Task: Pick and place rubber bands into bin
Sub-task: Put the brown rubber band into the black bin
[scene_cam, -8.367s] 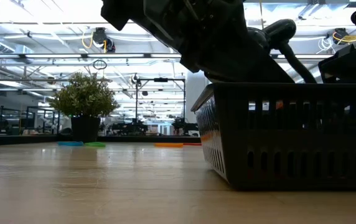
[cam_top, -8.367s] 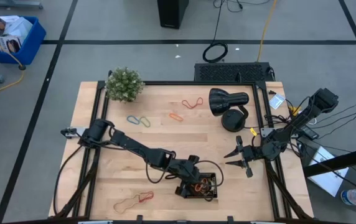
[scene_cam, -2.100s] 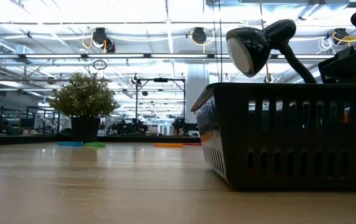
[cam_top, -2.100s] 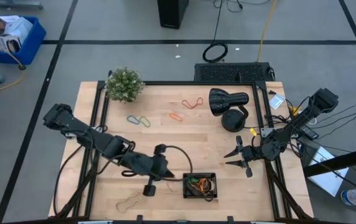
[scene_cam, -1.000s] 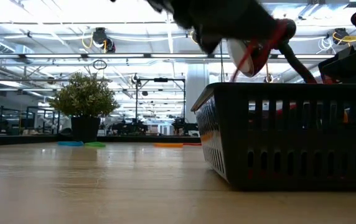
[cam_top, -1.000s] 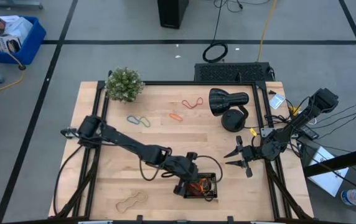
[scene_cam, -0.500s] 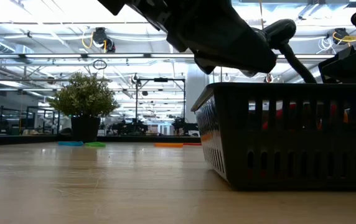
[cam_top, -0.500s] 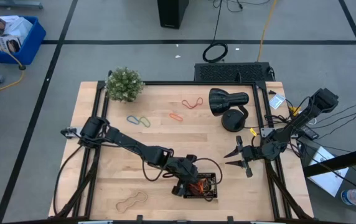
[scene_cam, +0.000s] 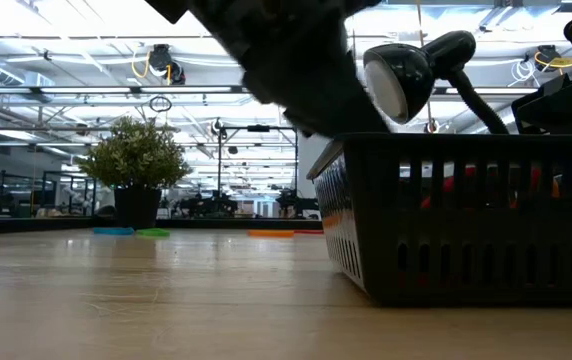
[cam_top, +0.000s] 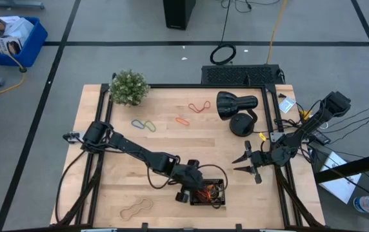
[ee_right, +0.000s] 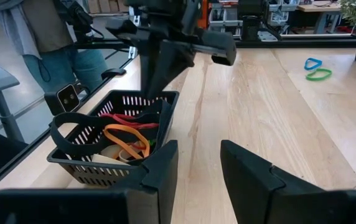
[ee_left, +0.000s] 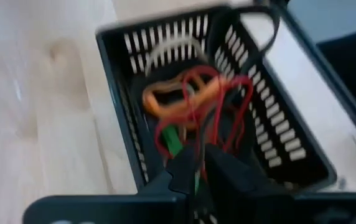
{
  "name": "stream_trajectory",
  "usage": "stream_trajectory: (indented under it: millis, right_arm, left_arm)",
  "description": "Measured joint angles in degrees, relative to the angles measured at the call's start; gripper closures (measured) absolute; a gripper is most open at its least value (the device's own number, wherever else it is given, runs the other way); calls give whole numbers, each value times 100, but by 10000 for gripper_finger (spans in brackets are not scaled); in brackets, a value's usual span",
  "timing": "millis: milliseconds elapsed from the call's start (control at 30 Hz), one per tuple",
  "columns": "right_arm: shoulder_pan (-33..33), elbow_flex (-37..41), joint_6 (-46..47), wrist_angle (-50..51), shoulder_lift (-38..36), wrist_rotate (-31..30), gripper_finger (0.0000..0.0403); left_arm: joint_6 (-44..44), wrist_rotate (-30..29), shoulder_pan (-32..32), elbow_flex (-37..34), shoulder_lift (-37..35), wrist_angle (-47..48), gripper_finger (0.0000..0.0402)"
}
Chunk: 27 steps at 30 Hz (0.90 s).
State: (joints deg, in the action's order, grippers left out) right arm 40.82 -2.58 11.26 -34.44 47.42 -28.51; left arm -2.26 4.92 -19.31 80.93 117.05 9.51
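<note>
The bin [cam_top: 219, 200] is a small black slotted basket near the table's front edge, also in the low view [scene_cam: 466, 220]. It holds red bands [ee_left: 228, 115], an orange band [ee_left: 165, 99], a green band [ee_left: 173, 142] and a black loop [ee_right: 72, 122] draped over its rim. My left gripper [cam_top: 189, 188] hangs over the bin's left rim, fingers pointing down, with a narrow gap between them [ee_left: 200, 164] and nothing in it. My right gripper [cam_top: 249, 162] is open and empty right of the bin. A tan band [cam_top: 136, 207] lies flat on the table at the front left.
Blue and green bands [cam_top: 144, 124], an orange band [cam_top: 182, 120] and a red band [cam_top: 199, 106] lie at the far side. A black lamp [cam_top: 236, 107] stands at the far right and a potted plant [cam_top: 128, 87] at the far left corner.
A second ago a red band hung below my left gripper above the bin. The gripper went down to the bin and has since moved toward the table's left edge, over the bin's left rim. The red band no longer hangs from it, and more red shows inside the bin.
</note>
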Motion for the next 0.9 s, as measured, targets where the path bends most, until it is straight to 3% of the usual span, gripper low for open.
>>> stream_trajectory:
  millis: [133, 300, 467, 633, 900]
  right_arm:
    - [0, 1, 1, 0, 0, 0, 286]
    - [0, 0, 0, 0, 1, 0, 286]
    - [0, 1, -1, 37, 2, 0, 286]
    - [0, 1, 1, -14, 9, -4, 286]
    - [0, 0, 1, 24, 9, 2, 287]
  left_arm:
    - [-132, 42, -14, 0, 0, 509, 333]
    - [-104, -55, -119, -2, -159, 801, 275]
    - [-94, -45, -224, -2, -592, 1068, 211]
    - [-208, -47, -262, -4, -1093, 1448, 177]
    - [-2046, 37, -424, -4, -1691, 2651, 167]
